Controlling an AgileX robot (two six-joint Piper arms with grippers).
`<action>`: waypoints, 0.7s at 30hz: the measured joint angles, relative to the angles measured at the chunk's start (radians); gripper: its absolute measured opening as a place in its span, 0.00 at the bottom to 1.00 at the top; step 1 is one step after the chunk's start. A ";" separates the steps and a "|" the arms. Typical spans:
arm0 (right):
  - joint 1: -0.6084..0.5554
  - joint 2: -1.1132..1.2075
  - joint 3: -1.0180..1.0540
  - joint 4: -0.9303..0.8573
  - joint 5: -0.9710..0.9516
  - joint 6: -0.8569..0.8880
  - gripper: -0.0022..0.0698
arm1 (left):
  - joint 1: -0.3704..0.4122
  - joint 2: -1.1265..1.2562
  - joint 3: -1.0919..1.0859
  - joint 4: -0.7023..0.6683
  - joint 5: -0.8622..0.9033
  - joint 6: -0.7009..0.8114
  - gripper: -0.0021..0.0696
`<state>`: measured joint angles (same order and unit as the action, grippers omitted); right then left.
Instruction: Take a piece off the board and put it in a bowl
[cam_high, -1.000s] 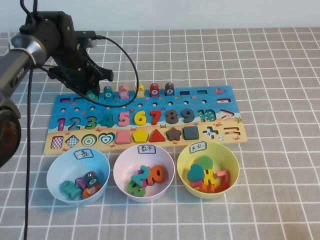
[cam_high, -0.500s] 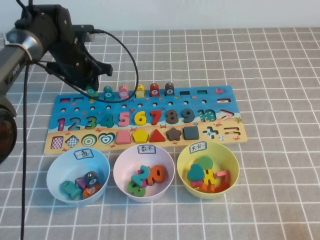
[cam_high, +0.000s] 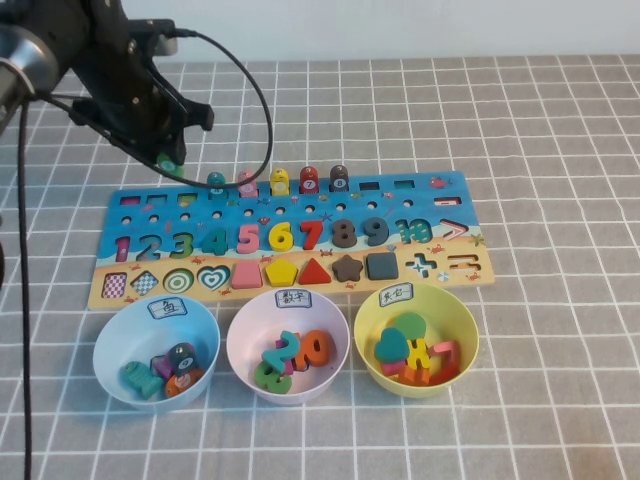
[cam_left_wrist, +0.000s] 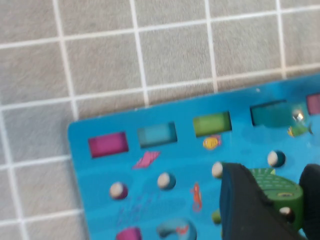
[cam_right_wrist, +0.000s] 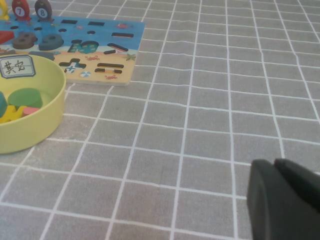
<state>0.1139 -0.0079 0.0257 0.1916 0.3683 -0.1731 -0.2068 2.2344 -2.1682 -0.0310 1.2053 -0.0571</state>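
My left hand (cam_high: 165, 160) hangs above the far left corner of the board (cam_high: 290, 240), clear of its surface, and it is pinching the piece (cam_high: 167, 161) between its dark fingers (cam_left_wrist: 240, 205). In the left wrist view the piece (cam_left_wrist: 277, 187) is a stubby green peg with a ridged, scalloped back edge like a tail fin and a paler green top face; a black finger covers much of it, so I cannot read any number there. From the high view only a small green and white spot shows at my fingertips, off the board and just beyond its far edge.

The board is long and flat, blue along the back with a tan strip in front, lying on the grey checked bench (cam_high: 540, 140). Its back row holds five pegs standing upright: teal (cam_high: 216, 183), pink (cam_high: 247, 183), yellow (cam_high: 279, 181), red (cam_high: 309, 180) and dark brown (cam_high: 339, 178). Below them run small round holes and the coloured numerals.

The pale blue bowl (cam_high: 110, 345) sits at the near left, just in front of the board, with a white label on its rim and a few pegs inside. Beside it stand the lilac-pink bowl (cam_high: 240, 345) and the yellow-green bowl (cam_high: 465, 340).

My right hand (cam_right_wrist: 282, 200) stays low over bare bench, well apart from the board, with its dark fingers pressed together.
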 joint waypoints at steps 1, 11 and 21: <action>0.000 0.000 0.000 0.000 0.000 0.000 0.01 | 0.000 -0.012 0.000 0.003 0.012 0.000 0.30; 0.000 0.000 0.000 0.000 0.000 0.000 0.01 | -0.049 -0.134 0.000 0.095 0.036 0.009 0.30; 0.000 0.000 0.000 0.000 0.000 0.000 0.01 | -0.167 -0.388 0.312 0.122 0.036 0.045 0.30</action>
<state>0.1139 -0.0079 0.0257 0.1916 0.3683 -0.1731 -0.3737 1.8461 -1.8567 0.0911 1.2413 -0.0120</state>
